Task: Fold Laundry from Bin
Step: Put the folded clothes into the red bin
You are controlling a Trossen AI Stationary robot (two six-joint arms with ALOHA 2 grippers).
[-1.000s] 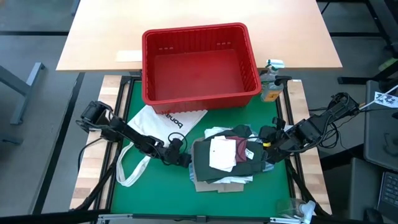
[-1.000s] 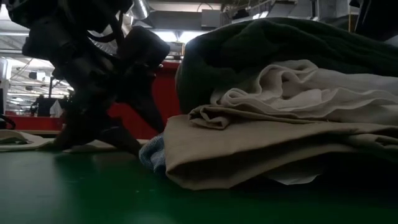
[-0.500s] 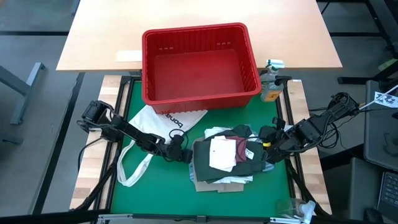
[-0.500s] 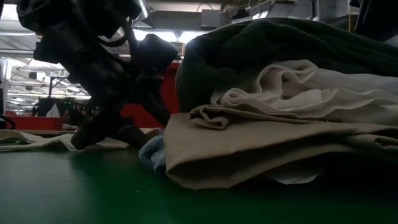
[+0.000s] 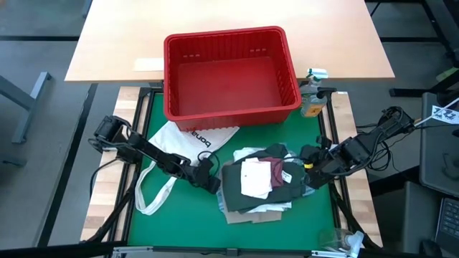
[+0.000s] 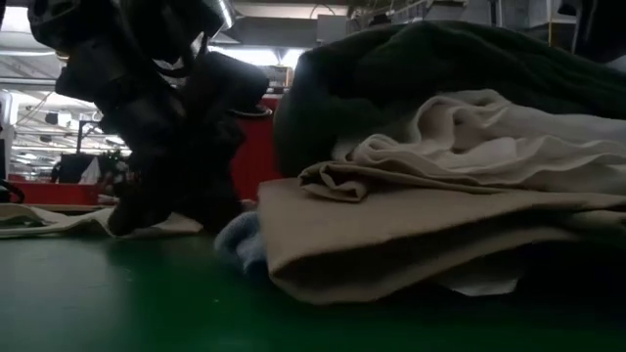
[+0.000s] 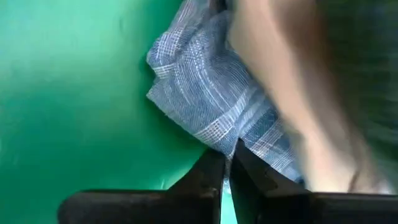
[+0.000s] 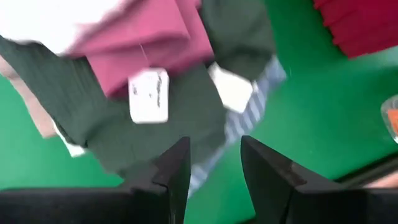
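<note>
Two arms are over the green counter (image 5: 150,229), one at each side of the laundry (image 5: 259,185), which lies in one heap in front of the bin (image 5: 229,73). I see my left claw (image 7: 225,163) at the left edge of the heap, its fingers pressed together on a corner of the blue-striped cloth (image 7: 217,99) that comes out from under the tan shirt (image 6: 411,230). My right claw (image 8: 214,158) is at the right edge of the heap, fingers apart, well above the dark green-grey top (image 8: 124,118), so it holds nothing. On the top of the heap lie a small white piece (image 5: 254,177) and a maroon piece (image 5: 278,170). The bin stands empty behind. The white tote bag (image 5: 188,137) lies flat on the counter, to the left of the heap
</note>
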